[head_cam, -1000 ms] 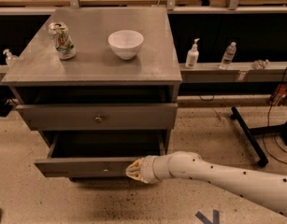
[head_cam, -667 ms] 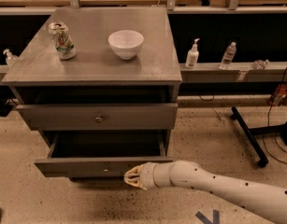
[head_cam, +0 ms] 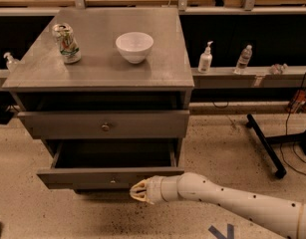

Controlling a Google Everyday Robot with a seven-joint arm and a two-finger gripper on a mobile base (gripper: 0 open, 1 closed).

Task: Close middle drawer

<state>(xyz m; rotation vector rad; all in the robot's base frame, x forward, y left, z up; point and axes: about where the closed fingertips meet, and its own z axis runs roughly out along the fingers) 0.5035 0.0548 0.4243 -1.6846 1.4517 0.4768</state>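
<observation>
**Middle drawer out, gripper at its face**

Pulled well out below the counter's front edge: the middle drawer (head_cam: 82,177), dark interior exposed, small knob (head_cam: 112,180) on its low face panel. Just right of that knob, at the panel's lower edge: the gripper (head_cam: 135,191), fingers (head_cam: 139,187) drawn narrow, holding nothing. Cannot tell whether touching the panel. Above, a taller-faced drawer (head_cam: 147,125) standing slightly out. On the counter (head_cam: 92,76): a can (head_cam: 67,44) toward the left side, a white bowl (head_cam: 134,46) toward the middle.
</observation>
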